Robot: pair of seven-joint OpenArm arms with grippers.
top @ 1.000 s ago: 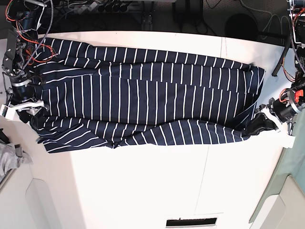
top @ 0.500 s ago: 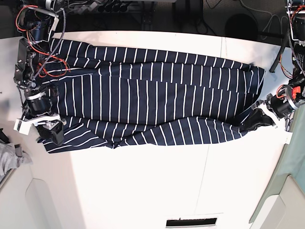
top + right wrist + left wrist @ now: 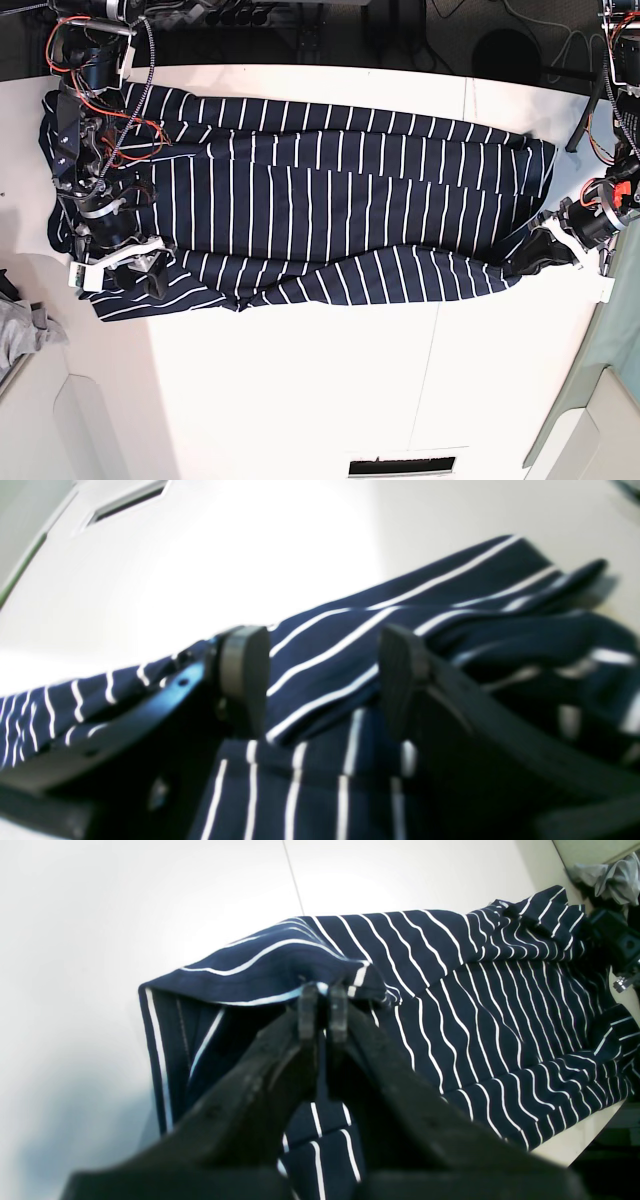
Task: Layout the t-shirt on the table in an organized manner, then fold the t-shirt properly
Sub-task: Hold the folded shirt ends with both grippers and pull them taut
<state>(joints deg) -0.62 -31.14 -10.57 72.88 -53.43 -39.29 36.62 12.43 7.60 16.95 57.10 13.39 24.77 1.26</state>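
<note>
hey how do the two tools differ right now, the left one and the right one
The left tool is shut, pinching a fold of the shirt; the right tool is open, its pads apart with nothing clamped between them. In the base view the left tool sits at the shirt's right end, the right tool at its left end. Both are dark-fingered and low over the striped fabric on the table.

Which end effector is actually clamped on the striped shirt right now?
The left end effector: its tips are pinched shut on a fold of the dark navy white-striped t-shirt. The right end effector stands open over the fabric.
</note>
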